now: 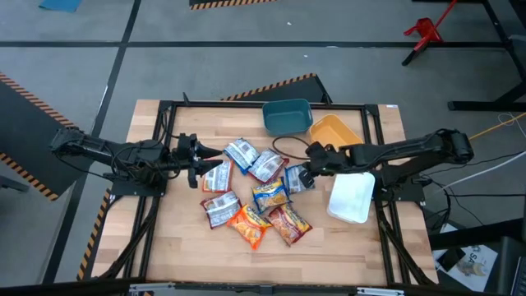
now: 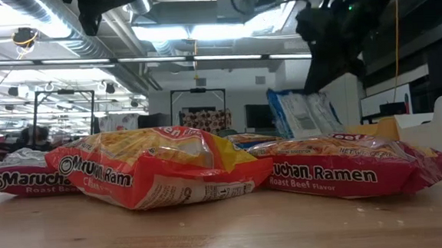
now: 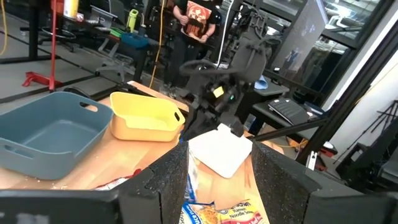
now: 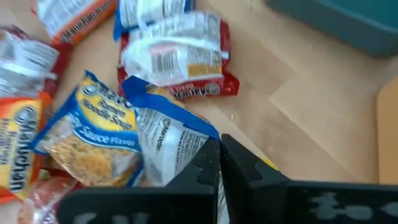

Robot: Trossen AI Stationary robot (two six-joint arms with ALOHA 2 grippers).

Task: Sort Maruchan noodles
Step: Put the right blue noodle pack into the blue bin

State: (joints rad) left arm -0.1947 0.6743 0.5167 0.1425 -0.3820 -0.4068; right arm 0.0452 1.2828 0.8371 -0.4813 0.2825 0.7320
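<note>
Near the middle of the bench (image 1: 164, 247), the Maruchan noodles (image 1: 256, 197) lie in a loose pile. At the pile's right side the right gripper (image 1: 301, 178) has its fingers (image 4: 208, 165) pinched tight on a blue-and-silver packet (image 4: 165, 140), lifted a little off the wood. At the pile's left side the left gripper (image 1: 200, 161) hovers with its fingers (image 3: 168, 180) apart, holding nothing

Right gripper (image 4: 219, 163) pinching a blue ramen packet (image 4: 163, 138)

Jaws closed tight on its edge; a red packet (image 4: 180, 59) lies just past them, orange ones (image 4: 22, 149) off to the side.
</note>
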